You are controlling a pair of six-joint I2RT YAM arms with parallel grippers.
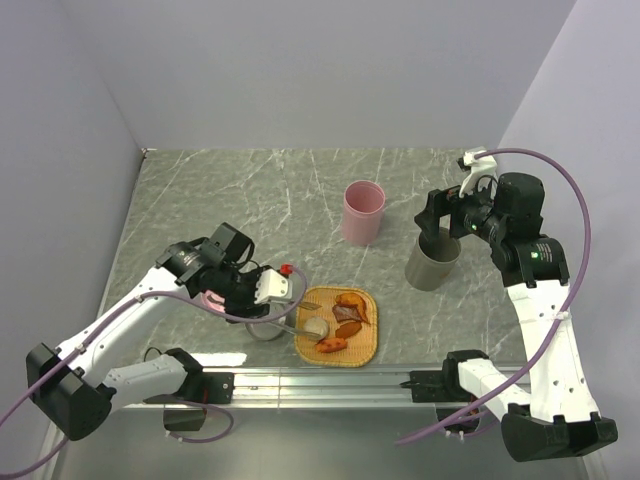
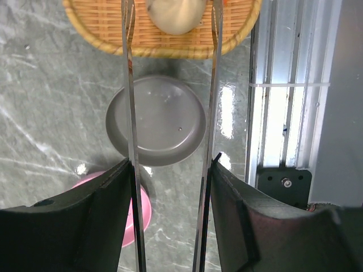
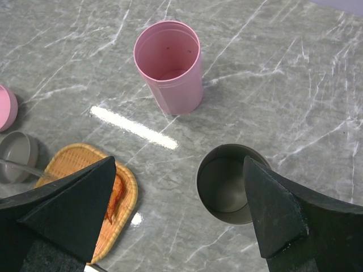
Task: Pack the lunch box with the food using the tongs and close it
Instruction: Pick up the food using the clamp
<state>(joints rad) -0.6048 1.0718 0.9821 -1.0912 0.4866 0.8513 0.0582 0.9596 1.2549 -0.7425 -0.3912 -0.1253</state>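
**Figure. Tongs poised over the tray; hazards of the coming pick.** The left gripper [image 2: 172, 161] clasps the tongs [image 2: 129, 113], one finger pressed against the outside of each thin arm. The arms stand apart and run forward over the shallow grey dish [image 2: 156, 122] to either side of the pale beige ball [image 2: 176, 12], with a gap on both sides; the tips are out of view. The ball lies in the woven tray [image 2: 102, 22], at the near edge of the table; the brown-orange pieces [image 1: 350, 308] share that tray. A pink dish [image 2: 139, 212] lies partly under the left finger. On the far right the right gripper [image 3: 180, 164] hangs with its fingers spread wide and grasps nothing, above the tall grey cup [image 3: 227, 187]; the pink cup [image 3: 170, 62] stands apart to its left.

Likely failures:
- The round ball may squirt from the narrow arms if squeezed off-centre.
- The tongs may twist in the fingers.
- Tips set too low may snag and drag the tray.
- The right fingers may tip the cup.
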